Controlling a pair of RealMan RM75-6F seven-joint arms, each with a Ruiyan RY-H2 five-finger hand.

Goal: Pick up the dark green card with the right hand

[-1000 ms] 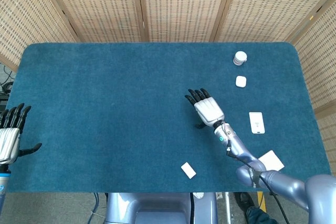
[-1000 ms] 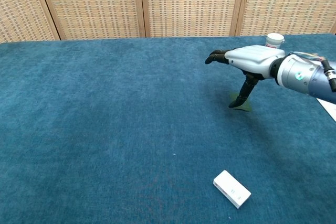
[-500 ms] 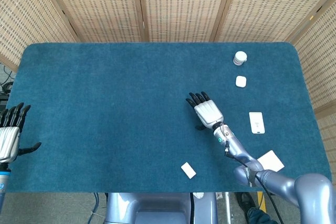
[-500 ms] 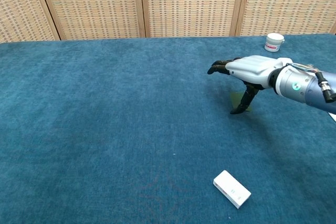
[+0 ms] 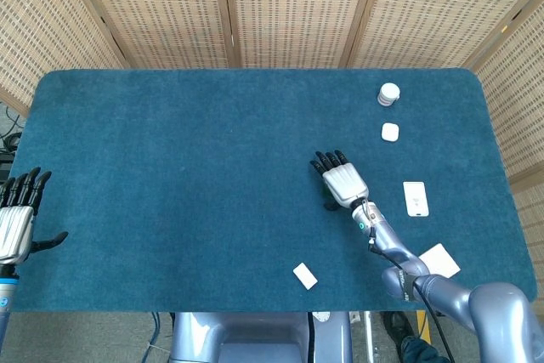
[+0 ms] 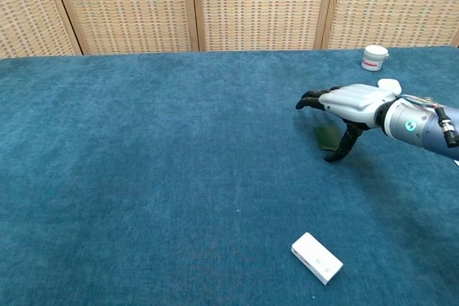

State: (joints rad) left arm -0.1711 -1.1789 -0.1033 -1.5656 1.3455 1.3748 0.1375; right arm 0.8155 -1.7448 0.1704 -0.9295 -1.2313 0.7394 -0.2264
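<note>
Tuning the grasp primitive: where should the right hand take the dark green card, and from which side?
Probably by an edge. The flat dark green card lies on the blue carpeted table, offering no face to wrap. The right robot hand hovers palm-down over it, thumb reaching down beside its near edge. Come from above, thumb under the near edge, fingers on the far one, then pinch.

Table (image 5: 170, 167) covered in deep teal-blue carpet-like cloth. Screens (image 5: 289, 6) behind: tan woven wicker, fine grid pattern, light wood frames. Right hand (image 6: 351, 99): pale silver-white back, black fingers (image 6: 310, 99). Left hand (image 5: 14, 223): same colouring. Dark green card (image 6: 327, 136), dull olive against the teal. Small box (image 6: 316, 257): white. Jar (image 6: 374, 56): white with a reddish label.
</note>
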